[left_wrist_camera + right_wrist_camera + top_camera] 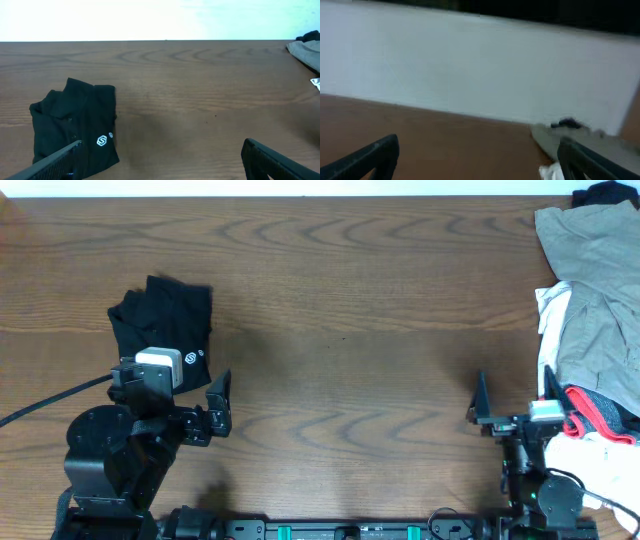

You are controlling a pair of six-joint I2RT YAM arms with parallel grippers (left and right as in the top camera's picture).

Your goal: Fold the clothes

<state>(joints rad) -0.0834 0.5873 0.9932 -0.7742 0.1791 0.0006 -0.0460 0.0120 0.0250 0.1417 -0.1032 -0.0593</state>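
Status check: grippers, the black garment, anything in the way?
Left gripper open, empty. Right gripper open, empty. Black garment folded, on table left, logo up. Nothing on it; clothes pile far right.

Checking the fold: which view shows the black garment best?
The left wrist view: the black garment lies close and almost whole, white logo clear. Overhead, the left arm covers its near edge. The right wrist view misses it.

Wooden table (350,300), black garment (160,312), clothes pile (592,265)
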